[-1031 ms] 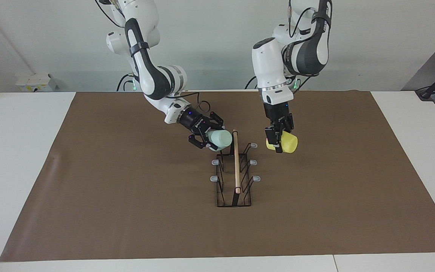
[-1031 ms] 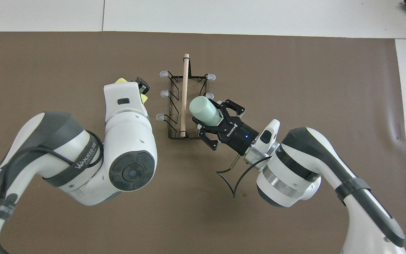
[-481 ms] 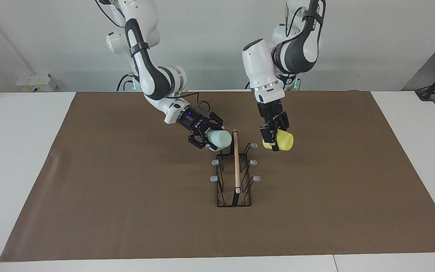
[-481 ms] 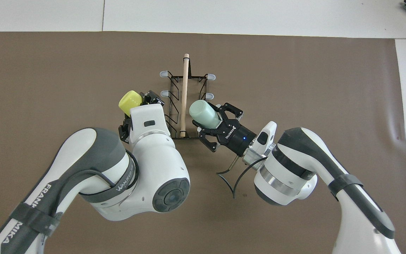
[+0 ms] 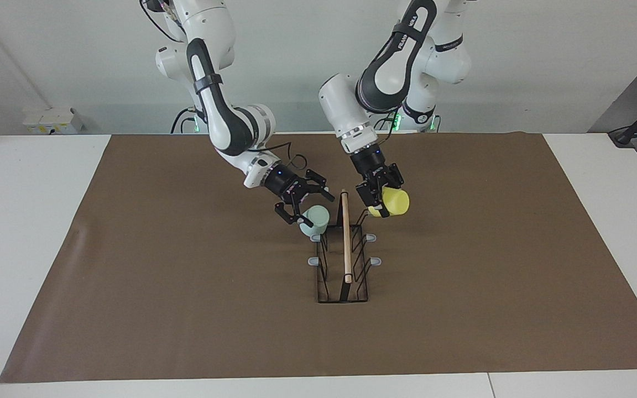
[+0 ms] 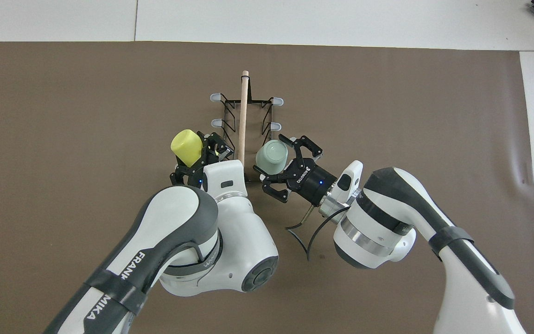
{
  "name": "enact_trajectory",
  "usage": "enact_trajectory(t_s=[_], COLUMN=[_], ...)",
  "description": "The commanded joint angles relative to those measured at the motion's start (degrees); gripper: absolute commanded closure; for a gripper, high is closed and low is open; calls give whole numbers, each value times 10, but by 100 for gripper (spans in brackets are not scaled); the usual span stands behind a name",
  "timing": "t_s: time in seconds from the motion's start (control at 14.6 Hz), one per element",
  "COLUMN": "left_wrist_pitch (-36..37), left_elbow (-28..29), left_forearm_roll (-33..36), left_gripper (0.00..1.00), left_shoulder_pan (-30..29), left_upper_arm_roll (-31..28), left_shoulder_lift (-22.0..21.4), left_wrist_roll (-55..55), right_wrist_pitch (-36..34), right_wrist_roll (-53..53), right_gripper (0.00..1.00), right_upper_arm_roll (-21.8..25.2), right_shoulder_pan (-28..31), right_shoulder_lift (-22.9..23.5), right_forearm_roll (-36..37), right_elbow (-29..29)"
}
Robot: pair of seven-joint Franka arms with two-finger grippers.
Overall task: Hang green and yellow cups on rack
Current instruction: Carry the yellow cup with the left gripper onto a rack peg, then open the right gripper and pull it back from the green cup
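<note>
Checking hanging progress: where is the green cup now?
The green cup sits on the rack, on the prong nearest the robots at the right arm's end, with the right gripper open around it.

Two cups in all: one green cup (image 5: 315, 220) (image 6: 271, 157) and one yellow cup (image 5: 395, 202) (image 6: 186, 144). One rack (image 5: 342, 271) (image 6: 230, 121) stands on the table, with one wooden rod (image 5: 345, 237) (image 6: 243, 116) along its top. Of its grey-tipped prongs I count four in plain sight from across the table. There are two robot arms, each ending in one gripper, and one brown mat (image 5: 186, 309) (image 6: 63, 116) covers the table.
</note>
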State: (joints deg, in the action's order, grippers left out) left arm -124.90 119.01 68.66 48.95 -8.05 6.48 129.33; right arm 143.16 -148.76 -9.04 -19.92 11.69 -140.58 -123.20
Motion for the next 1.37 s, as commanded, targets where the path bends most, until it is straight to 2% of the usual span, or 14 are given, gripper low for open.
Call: enact_trajectory(t_s=[0.0,0.14,0.41,0.55,0.62,0.82,1.03,1.17,1.31], left_wrist_pitch=[27,40,37,36,40,31,27,17,-20], left_elbow=[-23,-31,-33,-36,-36,-37,-37,-37,-34], left_forearm_roll=[18,22,25,25,25,19,14,-2,-33], left_gripper=[100,100,100,18,0,0,0,0,0], left_shoulder_pan=[22,38,42,42,42,38,15,-3,-38], left_upper_arm_roll=[-8,-9,-7,-7,-7,-6,-6,-6,-6], left_shoulder_lift=[26,49,51,52,51,42,12,-5,-22], left_wrist_roll=[22,42,48,47,46,38,11,-42,-149], right_wrist_pitch=[17,46,134,168,199,215,206,180,151], right_wrist_roll=[-12,-11,-9,-9,-10,-11,-11,-10,-10], right_gripper=[0,0,0,0,0,0,0,0,0], right_upper_arm_roll=[-2,-1,-2,-1,0,0,0,1,2], right_shoulder_pan=[8,20,41,52,52,87,117,144,169], right_shoulder_lift=[-18,-35,-82,-101,-109,-119,-120,-120,-120], right_forearm_roll=[-11,-4,71,108,132,251,355,432,485], right_elbow=[-5,-4,-4,-3,1,3,5,8,8])
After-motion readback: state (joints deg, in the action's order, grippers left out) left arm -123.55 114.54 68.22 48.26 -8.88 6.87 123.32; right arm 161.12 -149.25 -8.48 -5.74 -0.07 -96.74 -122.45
